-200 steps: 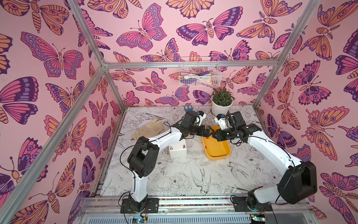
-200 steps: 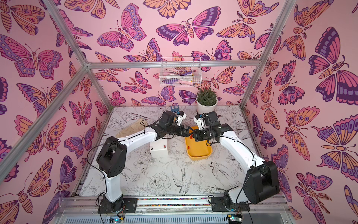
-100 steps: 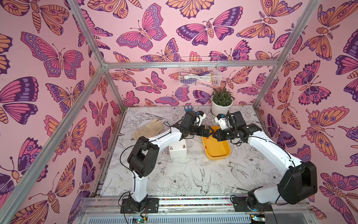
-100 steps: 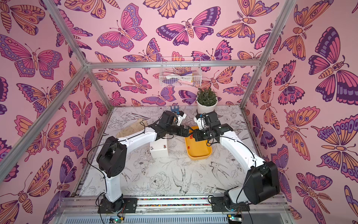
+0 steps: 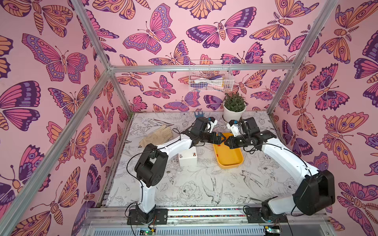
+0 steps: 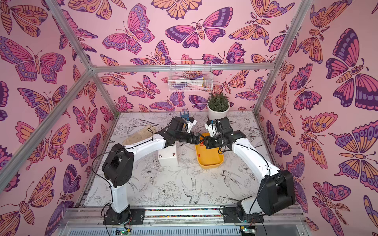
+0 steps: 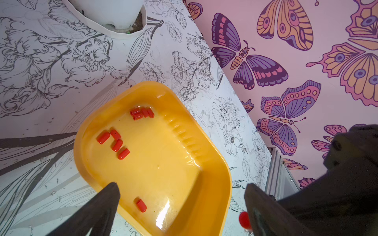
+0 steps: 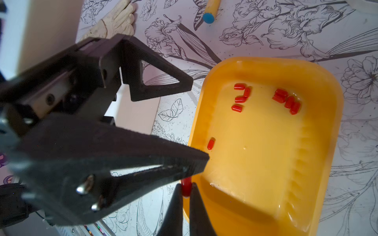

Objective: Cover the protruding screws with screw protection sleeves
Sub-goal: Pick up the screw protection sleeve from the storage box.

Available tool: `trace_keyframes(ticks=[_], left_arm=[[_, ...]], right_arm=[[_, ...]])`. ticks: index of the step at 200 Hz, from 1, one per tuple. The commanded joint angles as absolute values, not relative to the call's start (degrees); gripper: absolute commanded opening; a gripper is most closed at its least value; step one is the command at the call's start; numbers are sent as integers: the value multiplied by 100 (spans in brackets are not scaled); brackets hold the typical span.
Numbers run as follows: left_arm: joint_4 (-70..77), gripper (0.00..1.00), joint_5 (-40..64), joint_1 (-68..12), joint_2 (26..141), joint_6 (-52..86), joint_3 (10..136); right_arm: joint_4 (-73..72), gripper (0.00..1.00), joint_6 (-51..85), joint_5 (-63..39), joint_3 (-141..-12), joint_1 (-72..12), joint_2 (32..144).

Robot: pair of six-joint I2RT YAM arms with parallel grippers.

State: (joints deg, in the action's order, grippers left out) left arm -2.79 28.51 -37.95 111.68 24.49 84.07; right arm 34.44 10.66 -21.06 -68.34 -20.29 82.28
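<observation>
Right pincer (image 8: 185,186) pinches one red sleeve (image 8: 186,183) above the far end of the yellow tray (image 8: 266,61). The left pincer (image 7: 181,185) gapes wide just beside it. About nine sleeves (image 8: 240,99) lie loose in the tray. On the mid-surface white box (image 5: 188,161), the screws (image 5: 180,157) are too small to tell whether any is capped.

My left gripper (image 6: 198,139) and right gripper (image 6: 205,141) come nearly tip to tip above the far end of the yellow tray (image 6: 210,164); how their jaws stand is too small to tell here. The white box (image 6: 167,161) sits beside the tray, partly under my left forearm. Behind lie a pale glove (image 6: 136,137), a potted plant (image 6: 218,105) and, on the wall, 1 wire basket (image 6: 190,82) holding a few items.
</observation>
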Motion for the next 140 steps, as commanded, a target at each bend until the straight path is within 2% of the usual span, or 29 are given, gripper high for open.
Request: trace_keyframes(ticks=[1,140], left_arm=[[-275,97,2849,-3817,11332,2426,8292],[-277,96,2858,-3822,11314,2443,8253]], right_arm=[[3329,10,1107,-2059,-6829,-1980,8086],[3313,10,1109,-2090,-6785,-1977,8033]])
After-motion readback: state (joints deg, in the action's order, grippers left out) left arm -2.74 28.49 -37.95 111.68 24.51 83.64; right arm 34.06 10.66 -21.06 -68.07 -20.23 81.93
